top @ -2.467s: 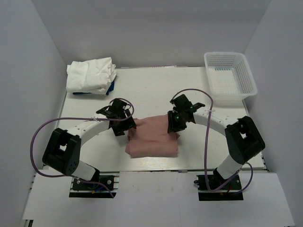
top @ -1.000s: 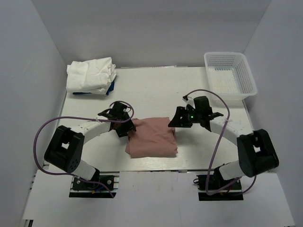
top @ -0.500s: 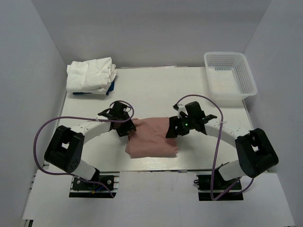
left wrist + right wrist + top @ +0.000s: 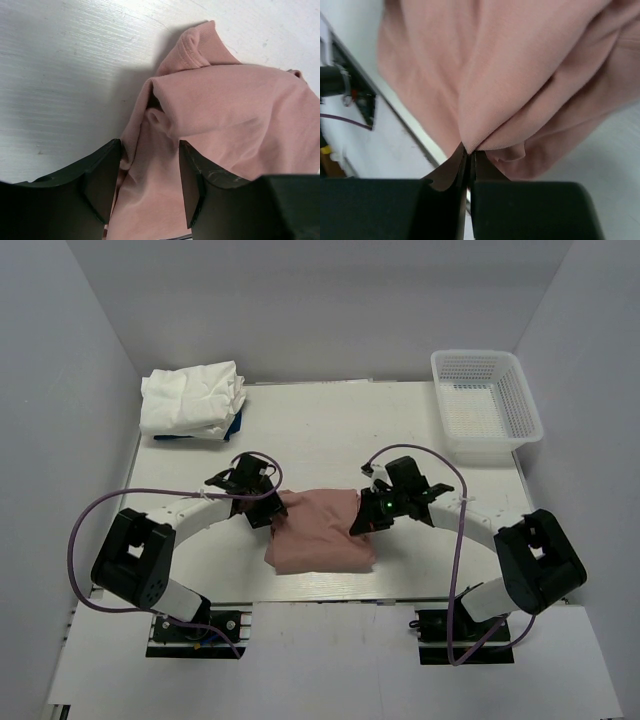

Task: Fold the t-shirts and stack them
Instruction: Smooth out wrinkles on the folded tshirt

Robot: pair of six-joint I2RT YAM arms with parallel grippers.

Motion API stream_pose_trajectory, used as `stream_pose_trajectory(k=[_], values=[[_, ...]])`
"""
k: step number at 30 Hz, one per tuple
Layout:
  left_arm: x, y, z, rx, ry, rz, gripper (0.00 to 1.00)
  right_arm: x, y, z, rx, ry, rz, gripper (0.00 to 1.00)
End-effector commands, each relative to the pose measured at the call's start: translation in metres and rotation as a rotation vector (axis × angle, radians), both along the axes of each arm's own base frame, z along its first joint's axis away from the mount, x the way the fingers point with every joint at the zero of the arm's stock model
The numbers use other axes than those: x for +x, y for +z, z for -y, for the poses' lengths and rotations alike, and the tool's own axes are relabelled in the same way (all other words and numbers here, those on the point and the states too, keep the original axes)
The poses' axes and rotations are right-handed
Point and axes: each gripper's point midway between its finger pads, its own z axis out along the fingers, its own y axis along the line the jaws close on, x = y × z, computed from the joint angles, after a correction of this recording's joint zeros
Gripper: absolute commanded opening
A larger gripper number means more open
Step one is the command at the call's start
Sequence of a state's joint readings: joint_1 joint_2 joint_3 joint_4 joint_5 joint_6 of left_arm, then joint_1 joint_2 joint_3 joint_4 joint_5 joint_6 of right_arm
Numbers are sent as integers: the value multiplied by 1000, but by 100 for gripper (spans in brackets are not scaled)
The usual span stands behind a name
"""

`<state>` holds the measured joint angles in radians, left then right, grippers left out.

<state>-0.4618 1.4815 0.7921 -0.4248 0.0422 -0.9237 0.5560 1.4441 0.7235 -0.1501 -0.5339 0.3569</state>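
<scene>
Pink t-shirt [image 4: 320,532]: folded to a rough square on the desk [image 4: 330,425], lying between the two sets of jaws. Its left edge is at the left jaws and its right edge at the right jaws.
White t-shirts [image 4: 192,398]: a crumpled pile well beyond the left jaws, at the far corner, apart from the pink one.
Basket [image 4: 487,403]: well beyond the right jaws and not involved.
Left jaws: partly open, straddling a rumpled corner of the pink cloth. Fabric lies in the gap but nothing is clamped.
Right jaws: closed tight, with a thin fold of the pink edge pinched at their tips.
Handling (judgement): light, limp cotton, not fragile. It will likely sag and fall open if raised from one point, and a thin pinch may lift only the top layer.
Hold (judgement): take both side edges through all layers and lift them level.
Top view: gives the whole layout, namely the shirt's outline, both arms flanking it, and the distance to the white pile. Neither grip can be read from here.
Left wrist view: shows the gap between the jaws and a hemmed edge poking out beyond them.
Right wrist view: shows the pinch itself, with layered folds fanning away from the tips.
Print: not visible in any view.
</scene>
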Motion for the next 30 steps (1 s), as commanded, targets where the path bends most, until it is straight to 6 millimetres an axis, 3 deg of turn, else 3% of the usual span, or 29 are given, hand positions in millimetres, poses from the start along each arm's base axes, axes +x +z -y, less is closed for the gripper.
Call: stream_pose_trajectory(k=[1,5,12,15,18,20,21,22,24,26,28,30], values=[[3,17,3,-42,7,51,60,2,30,-17,157,-6,-15,0],[3,17,3,-42,7,51,60,11,13,-2,155,-81,-41,0],[8,14,3,-35,21,51,60,31,-40,37,-19,-246,-54,0],[12,13,3,-23,26,47,60,35,-43,37,-23,-223,-28,0],[13,11,0,6,37,32,60,40,-46,44,-78,-230,4,16],[14,9,-2,21,42,24,60,47,-32,48,-106,-220,45,47],[18,14,0,14,42,37,60,54,-20,44,-97,-218,74,73],[20,18,1,15,42,35,60,58,-5,44,-92,-207,111,90],[25,29,0,21,52,58,60,62,22,43,-76,-208,160,91],[31,49,5,0,25,95,66,70,49,41,-51,-210,227,91],[34,67,12,-26,-10,124,74,72,65,39,-39,-203,255,91],[38,83,15,-41,-25,148,75,68,75,33,-1,-177,258,91]])
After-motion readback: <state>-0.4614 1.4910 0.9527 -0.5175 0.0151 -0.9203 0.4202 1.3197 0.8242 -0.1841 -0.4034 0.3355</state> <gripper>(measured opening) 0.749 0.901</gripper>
